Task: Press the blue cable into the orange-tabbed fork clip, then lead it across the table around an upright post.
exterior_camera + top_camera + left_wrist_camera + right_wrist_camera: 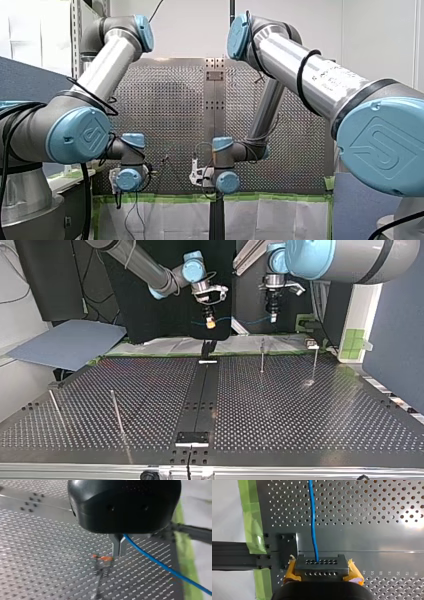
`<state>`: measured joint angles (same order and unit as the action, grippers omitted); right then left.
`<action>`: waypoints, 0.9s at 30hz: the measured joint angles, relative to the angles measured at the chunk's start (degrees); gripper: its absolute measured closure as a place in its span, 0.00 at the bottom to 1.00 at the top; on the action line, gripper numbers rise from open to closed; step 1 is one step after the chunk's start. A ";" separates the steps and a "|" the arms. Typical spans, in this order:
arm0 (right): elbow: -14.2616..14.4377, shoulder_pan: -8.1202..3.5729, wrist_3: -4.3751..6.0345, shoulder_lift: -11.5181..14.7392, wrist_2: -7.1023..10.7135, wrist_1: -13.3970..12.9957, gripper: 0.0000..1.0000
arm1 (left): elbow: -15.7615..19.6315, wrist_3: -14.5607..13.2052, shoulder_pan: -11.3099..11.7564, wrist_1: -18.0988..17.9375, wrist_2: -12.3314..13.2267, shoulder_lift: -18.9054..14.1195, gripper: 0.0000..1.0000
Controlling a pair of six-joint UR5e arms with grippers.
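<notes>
Blue cable point(160, 565) is pinched between the left gripper point(118, 554)'s metal fingers point(116, 545), which are pressed together on it. The fingertips hang just above the orange-tabbed fork clip point(105, 558); whether they touch it cannot be told. From the fingers the cable slants off sideways over the perforated table point(37, 555) toward the green tape point(186, 562).

Right gripper point(321, 570): the cable enters the dark holed block point(322, 566) between the yellow pads point(355, 573). It looks clamped there, pads closed in on the block. Ahead of this gripper the cable's long axis runs straight out over the plate, with a slight kink.

Top view: the cable spans roughly level between the right gripper point(210, 323) and the left gripper point(273, 316), both above the table's far edge. Four upright posts stand on the table, two near the grippers point(262, 356) point(315, 362) and two well apart at the view's left point(116, 411) point(56, 409).

Both wrists point straight down, forearms coming in from the top edge.
</notes>
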<state>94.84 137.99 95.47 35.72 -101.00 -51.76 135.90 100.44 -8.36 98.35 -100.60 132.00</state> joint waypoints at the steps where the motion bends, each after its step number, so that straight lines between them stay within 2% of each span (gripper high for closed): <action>1: -0.44 -0.06 -0.03 -0.01 0.00 0.47 1.00 | -0.09 -0.03 0.03 0.05 0.39 0.49 1.00; 9: -3.13 -0.58 -0.25 0.00 -0.01 4.02 1.00 | -2.65 -0.33 0.19 2.12 2.02 1.88 1.00; 16: -3.43 -1.83 -0.53 -0.05 0.18 3.63 1.00 | -5.28 -0.44 0.93 3.29 2.00 1.90 1.00; 23: -3.44 -3.24 -0.77 -0.06 1.33 3.29 1.00 | -8.39 -0.36 2.23 6.48 1.81 1.89 1.00; 27: -3.46 -3.57 -0.79 -0.06 1.47 3.24 1.00 | -9.51 -0.40 2.84 7.69 1.96 1.89 1.00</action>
<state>91.38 134.42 94.68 35.65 -99.53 -48.51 126.39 100.05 -5.52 106.05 -98.65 133.89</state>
